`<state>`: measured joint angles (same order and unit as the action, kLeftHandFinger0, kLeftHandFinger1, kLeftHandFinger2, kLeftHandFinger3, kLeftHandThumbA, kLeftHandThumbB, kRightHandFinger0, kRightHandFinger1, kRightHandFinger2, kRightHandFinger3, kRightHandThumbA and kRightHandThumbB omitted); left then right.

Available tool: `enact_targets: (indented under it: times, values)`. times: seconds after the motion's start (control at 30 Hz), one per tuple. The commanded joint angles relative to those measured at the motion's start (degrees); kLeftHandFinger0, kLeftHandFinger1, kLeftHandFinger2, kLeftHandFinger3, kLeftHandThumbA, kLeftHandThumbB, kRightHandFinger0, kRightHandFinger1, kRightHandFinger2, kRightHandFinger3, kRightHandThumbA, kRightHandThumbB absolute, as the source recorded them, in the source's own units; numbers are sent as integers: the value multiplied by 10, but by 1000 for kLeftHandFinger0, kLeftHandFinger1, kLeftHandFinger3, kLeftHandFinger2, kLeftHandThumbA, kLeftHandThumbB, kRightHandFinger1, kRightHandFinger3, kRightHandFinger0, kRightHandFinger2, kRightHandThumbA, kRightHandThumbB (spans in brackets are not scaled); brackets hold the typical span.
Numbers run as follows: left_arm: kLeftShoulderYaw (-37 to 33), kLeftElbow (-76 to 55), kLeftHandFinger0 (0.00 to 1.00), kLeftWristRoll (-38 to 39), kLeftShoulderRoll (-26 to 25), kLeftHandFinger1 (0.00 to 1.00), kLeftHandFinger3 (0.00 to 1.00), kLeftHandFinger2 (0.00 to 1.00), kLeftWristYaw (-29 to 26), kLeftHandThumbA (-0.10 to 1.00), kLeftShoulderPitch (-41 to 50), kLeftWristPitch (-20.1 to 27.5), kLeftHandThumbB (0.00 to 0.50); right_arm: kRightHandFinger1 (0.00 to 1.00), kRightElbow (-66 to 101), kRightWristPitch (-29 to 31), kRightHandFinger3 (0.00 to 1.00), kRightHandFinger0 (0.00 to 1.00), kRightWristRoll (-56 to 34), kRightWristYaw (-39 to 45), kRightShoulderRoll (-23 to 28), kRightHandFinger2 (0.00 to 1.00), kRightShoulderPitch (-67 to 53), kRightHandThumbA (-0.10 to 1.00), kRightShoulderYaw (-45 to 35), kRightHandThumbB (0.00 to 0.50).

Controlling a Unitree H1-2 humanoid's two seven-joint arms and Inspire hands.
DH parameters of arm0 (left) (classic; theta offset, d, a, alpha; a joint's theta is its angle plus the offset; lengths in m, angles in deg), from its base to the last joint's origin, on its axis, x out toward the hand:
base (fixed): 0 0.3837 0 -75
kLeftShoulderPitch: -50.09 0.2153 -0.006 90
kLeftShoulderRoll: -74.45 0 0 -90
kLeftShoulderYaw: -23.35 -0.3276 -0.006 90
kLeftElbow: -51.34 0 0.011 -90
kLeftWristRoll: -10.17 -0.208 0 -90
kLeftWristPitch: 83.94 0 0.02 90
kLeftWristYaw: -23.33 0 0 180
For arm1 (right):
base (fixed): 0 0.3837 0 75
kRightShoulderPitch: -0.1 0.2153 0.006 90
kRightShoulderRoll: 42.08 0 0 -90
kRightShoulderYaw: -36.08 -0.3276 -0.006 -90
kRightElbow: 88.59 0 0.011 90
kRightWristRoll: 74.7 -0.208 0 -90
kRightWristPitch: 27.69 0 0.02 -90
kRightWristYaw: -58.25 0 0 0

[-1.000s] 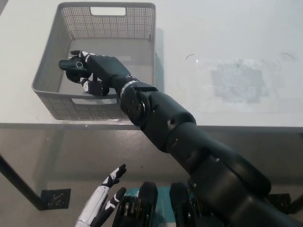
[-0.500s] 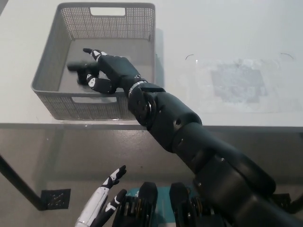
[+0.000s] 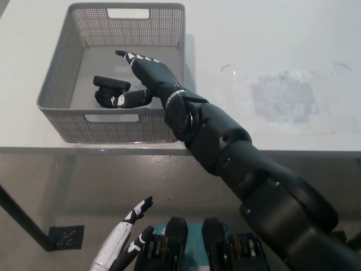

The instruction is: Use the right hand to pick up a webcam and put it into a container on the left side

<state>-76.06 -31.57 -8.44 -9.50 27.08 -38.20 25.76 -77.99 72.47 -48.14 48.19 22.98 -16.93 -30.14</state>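
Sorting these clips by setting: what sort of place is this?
Probably a lab or test bench: a plain white table, one grey perforated basket holding a webcam, and a taped clear sheet.

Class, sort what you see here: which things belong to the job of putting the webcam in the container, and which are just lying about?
Belong to the job:
- webcam, lying inside the basket
- grey basket
- right hand, open over the basket

Just there:
- clear plastic sheet on the table
- left hand, resting low, open
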Motion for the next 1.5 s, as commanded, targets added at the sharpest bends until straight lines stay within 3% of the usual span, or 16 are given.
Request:
enact_targets:
  times: [0.0, 0.07, 0.3, 0.37, 0.47, 0.53, 0.87, 0.97, 1.1, 1.17, 1.43, 1.47]
  values:
    - [-5, -13, 1000, -3, -9, 1000, 1000, 1000, -1, 1000, 1, 21, 128, 1000, 35, 41, 1000, 1000, -22, -22, 12, 1000, 40, 1000, -24, 414]
    - [-9, -16, 1000, -8, -13, 1000, 1000, 1000, 2, 1000, 3, 19, 98, 1000, 62, 53, 1000, 1000, -30, -26, 25, 1000, 47, 1000, -40, 409]
    - [-14, -8, 1000, -15, -14, 1000, 1000, 1000, -4, 981, 9, 27, 90, 1000, 162, 39, 1000, 1000, -38, -12, 51, 1000, 28, 1000, -73, 387]
    - [-16, -8, 1000, -24, -15, 1000, 1000, 1000, -6, 896, 9, 26, 80, 1000, 213, 37, 1000, 1000, -39, -13, 65, 1000, 12, 1000, -83, 385]
    - [-17, -8, 1000, -29, -16, 1000, 1000, 1000, -8, 866, 8, 26, 67, 1000, 276, 30, 1000, 1000, -47, -6, 79, 1000, -11, 1000, -99, 383]
    - [-17, -9, 1000, -32, -17, 1000, 1000, 1000, -9, 899, 8, 20, 85, 1000, 352, 12, 1000, 1000, -55, 7, 95, 1000, -43, 1000, -114, 358]
    - [-10, 3, 1000, -15, -19, 1000, 1000, 1000, -10, 896, 11, 35, 91, 1000, 625, -28, 1000, 1000, -76, 30, 150, 1000, -234, 1000, -168, 369]
    - [-9, 6, 1000, -1, -19, 1000, 1000, 1000, -4, 952, 16, 36, 98, 1000, 709, -50, 1000, 1000, -93, 46, 152, 1000, -312, 1000, -179, 352]
    - [-8, 14, 1000, 12, -16, 1000, 1000, 1000, -2, 978, 22, 43, 109, 1000, 775, -35, 1000, 1000, -103, 50, 161, 1000, -394, 1000, -181, 335]
    - [-7, 17, 1000, 18, -12, 1000, 1000, 1000, -3, 982, 25, 42, 119, 1000, 806, -32, 1000, 1000, -103, 47, 165, 1000, -440, 1000, -186, 350]
    - [0, 14, 1000, 37, -13, 1000, 1000, 1000, 2, 974, 28, 37, 111, 1000, 824, 38, 1000, 1000, -147, 42, 165, 1000, -570, 1000, -207, 306]
    - [2, 14, 1000, 40, -13, 1000, 1000, 1000, 3, 980, 26, 33, 114, 1000, 821, 48, 1000, 1000, -148, 44, 168, 1000, -588, 1000, -206, 279]
